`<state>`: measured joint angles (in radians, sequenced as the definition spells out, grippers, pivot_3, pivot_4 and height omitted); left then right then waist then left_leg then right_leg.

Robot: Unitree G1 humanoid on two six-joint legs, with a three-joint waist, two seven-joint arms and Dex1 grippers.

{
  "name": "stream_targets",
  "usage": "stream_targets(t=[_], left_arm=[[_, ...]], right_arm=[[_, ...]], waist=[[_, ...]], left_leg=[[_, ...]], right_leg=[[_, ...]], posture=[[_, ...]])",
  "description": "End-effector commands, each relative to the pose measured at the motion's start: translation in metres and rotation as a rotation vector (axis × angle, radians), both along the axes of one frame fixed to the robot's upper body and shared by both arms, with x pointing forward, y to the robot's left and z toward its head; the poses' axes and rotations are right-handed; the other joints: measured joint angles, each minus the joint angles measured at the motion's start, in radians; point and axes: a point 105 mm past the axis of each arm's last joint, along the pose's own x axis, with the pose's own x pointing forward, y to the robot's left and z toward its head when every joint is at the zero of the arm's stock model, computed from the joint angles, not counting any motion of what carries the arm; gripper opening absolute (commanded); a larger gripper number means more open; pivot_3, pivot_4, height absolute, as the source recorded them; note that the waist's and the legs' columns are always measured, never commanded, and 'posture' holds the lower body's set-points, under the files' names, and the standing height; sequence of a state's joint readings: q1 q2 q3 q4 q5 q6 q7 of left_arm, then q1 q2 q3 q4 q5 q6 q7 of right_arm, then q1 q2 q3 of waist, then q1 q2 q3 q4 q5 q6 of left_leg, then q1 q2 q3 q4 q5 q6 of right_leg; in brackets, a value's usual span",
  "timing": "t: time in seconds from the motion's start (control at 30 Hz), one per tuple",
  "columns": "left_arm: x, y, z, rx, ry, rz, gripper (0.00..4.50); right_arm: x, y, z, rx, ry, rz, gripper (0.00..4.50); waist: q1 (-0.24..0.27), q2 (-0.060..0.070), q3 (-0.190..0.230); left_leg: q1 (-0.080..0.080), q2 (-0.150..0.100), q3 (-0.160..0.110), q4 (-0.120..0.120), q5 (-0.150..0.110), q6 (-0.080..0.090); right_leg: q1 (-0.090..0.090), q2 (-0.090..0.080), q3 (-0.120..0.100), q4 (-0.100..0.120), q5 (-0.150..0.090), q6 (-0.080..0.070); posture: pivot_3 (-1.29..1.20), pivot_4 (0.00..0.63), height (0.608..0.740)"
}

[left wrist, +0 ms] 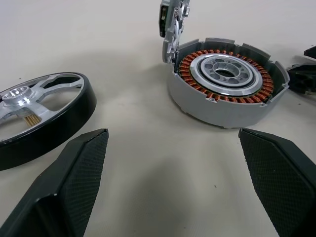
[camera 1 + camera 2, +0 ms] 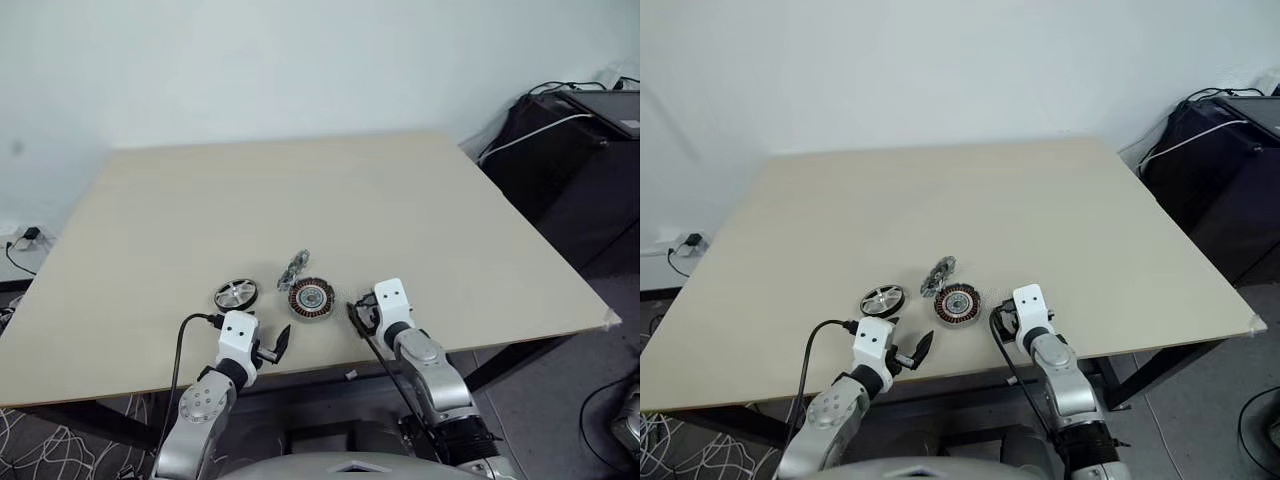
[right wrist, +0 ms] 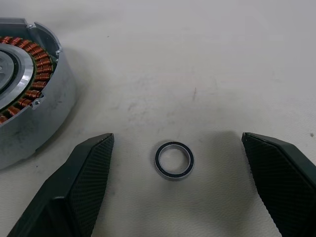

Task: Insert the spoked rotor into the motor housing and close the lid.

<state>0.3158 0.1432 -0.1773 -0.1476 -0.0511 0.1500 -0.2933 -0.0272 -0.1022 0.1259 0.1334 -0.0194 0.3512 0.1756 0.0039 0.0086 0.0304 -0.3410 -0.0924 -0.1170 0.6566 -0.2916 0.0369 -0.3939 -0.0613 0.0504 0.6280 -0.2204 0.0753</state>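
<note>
Risk sits nearest the robot, at the right gripper [image 3: 177,190]; its jaws stand wide open with nothing between them but a small ring [image 3: 173,159] lying flat on the tabletop [image 2: 400,210], a thin bearing-like washer, dark-edged; closing here would pick up the wrong part, or flick it off the near edge, since it looks light and slippery. The left gripper [image 1: 173,182] is likewise fully open and empty, hovering low at the near edge, facing the gap between rotor [image 2: 235,295] and housing [image 2: 311,298]; a push straight ahead would probably catch neither cleanly, and a finger could nudge the rotor sideways or knock the housing.

Just beyond the left gripper, to its left, the rotor lies flat: a silver hub with thin spokes running out to a dark outer band, open gaps between; its low rim gives little to grip, so a pinch across the edge may slip or tip it. Near it, to the right and apart, the housing sits open side up: a grey shell with notched wall, a ring of copper windings round a silver centre; dropping the rotor in tilted could jam it on the wall or scrape the windings. Touching the housing's far edge, a silver piece [image 2: 295,267] stands tilted, probably the lid; it could topple inward before the rotor goes in.
</note>
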Motion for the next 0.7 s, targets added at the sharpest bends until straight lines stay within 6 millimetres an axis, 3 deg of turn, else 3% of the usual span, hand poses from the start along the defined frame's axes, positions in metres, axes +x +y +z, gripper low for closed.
stream_targets(t=[0.03,0.4,0.5,0.7], left_arm=[[0.005,-0.003,0.016,-0.014,-0.055,-0.011,4.50],[0.005,-0.003,0.016,-0.013,-0.052,-0.015,4.50],[0.005,-0.004,0.016,-0.015,-0.051,-0.015,4.50],[0.006,-0.005,0.017,-0.019,-0.051,-0.011,4.50]], right_arm=[[-0.001,0.000,-0.010,0.010,0.044,-0.006,4.07],[-0.004,0.001,-0.008,0.036,0.053,-0.005,0.76],[-0.003,0.002,0.001,0.043,0.025,0.002,0.69],[0.004,0.022,0.043,0.064,-0.095,0.095,0.69]], waist=[[-0.004,0.000,0.000],[-0.003,0.001,-0.003],[-0.001,0.001,-0.003],[0.000,0.003,-0.002]], left_leg=[[0.001,0.000,0.000,0.000,0.000,0.000],[0.001,0.000,0.000,0.001,0.000,0.000],[0.001,0.000,0.000,0.000,0.000,0.000],[-0.003,0.000,-0.001,0.000,0.000,0.000]], right_leg=[[0.000,0.000,0.000,0.000,0.000,0.000],[0.001,0.000,0.000,0.000,0.000,0.000],[0.001,0.000,0.000,0.000,0.000,0.000],[-0.003,0.000,0.000,0.000,0.001,0.002]], posture=[[0.00,0.000,0.740],[0.00,0.000,0.740],[0.00,0.000,0.740],[0.00,0.000,0.740]])
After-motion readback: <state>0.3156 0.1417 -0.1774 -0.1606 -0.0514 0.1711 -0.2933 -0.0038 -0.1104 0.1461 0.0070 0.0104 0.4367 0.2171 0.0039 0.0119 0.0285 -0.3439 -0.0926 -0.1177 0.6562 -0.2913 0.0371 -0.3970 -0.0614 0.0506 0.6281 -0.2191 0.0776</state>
